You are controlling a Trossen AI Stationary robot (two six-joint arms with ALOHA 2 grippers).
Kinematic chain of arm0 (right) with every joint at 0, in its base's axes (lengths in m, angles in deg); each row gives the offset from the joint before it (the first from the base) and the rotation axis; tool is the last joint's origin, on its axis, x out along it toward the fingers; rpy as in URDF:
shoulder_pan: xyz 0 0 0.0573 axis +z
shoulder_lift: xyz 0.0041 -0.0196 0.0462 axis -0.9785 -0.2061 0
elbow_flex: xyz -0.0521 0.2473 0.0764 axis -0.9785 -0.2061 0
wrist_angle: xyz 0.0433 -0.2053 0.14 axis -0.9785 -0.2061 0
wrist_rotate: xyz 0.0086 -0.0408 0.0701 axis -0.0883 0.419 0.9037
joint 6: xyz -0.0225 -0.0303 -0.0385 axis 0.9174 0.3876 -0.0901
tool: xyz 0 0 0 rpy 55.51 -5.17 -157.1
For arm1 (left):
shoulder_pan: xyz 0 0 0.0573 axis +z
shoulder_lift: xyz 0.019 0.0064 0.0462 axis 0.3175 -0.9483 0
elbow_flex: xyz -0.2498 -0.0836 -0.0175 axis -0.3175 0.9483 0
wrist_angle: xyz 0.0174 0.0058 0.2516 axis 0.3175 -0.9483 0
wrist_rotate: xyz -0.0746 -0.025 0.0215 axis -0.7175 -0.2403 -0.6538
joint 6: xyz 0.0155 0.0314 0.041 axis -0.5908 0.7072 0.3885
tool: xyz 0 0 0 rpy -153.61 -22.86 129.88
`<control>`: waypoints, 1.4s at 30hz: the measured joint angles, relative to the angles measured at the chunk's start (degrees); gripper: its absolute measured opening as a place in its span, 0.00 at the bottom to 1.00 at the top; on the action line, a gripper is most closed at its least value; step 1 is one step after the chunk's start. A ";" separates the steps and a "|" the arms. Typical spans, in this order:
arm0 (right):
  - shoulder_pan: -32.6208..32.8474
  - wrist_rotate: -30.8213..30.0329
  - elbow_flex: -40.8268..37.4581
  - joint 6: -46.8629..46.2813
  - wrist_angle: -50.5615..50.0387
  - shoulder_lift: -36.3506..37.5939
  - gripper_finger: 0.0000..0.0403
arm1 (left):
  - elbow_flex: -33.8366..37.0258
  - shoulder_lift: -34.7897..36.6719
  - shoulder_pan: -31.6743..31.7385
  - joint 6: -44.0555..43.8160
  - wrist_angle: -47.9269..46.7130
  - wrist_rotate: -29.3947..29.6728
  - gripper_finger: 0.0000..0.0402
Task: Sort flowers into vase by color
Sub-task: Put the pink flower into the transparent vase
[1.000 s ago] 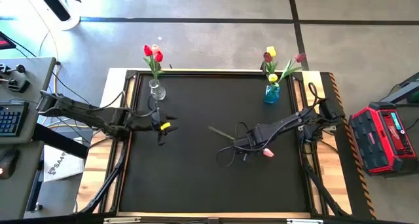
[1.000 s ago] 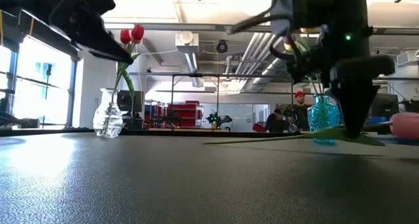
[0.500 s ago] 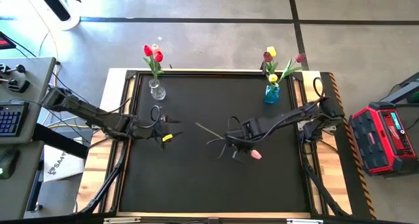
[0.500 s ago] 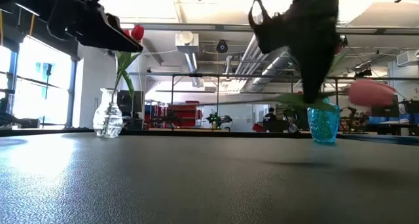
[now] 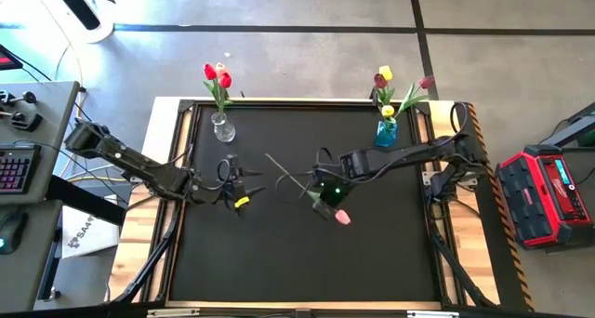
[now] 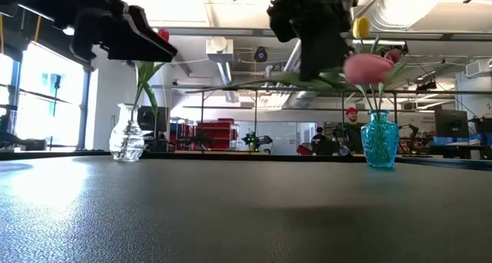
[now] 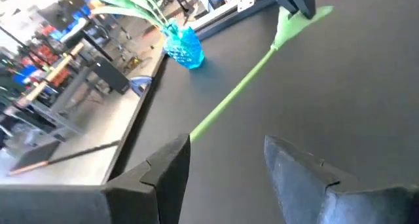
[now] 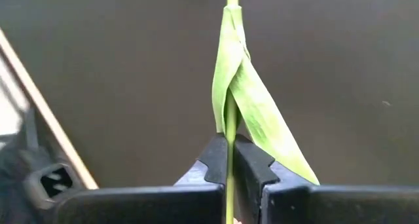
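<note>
The right gripper (image 5: 321, 193) is clamped on a pink tulip (image 5: 341, 217) with a long thin green stem and one folded leaf, held off the table near its middle. The left gripper (image 5: 244, 187), at nine o'clock, has its fingers apart.

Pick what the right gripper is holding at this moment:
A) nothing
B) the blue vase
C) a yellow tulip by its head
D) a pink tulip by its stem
D: the right gripper is clamped on the green stem of the pink tulip, lifted off the table.
</note>
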 joint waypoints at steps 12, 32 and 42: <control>-5.43 14.38 0.03 -2.62 13.96 0.00 0.00 | -5.28 -12.88 -1.19 8.54 6.11 0.77 0.46; -6.61 17.49 0.06 -3.94 12.47 0.00 0.00 | -18.78 -29.09 -2.27 14.67 6.28 12.34 0.46; -6.61 17.47 0.06 -3.94 12.33 0.00 0.00 | -19.74 -29.09 -2.09 14.90 6.14 6.85 0.35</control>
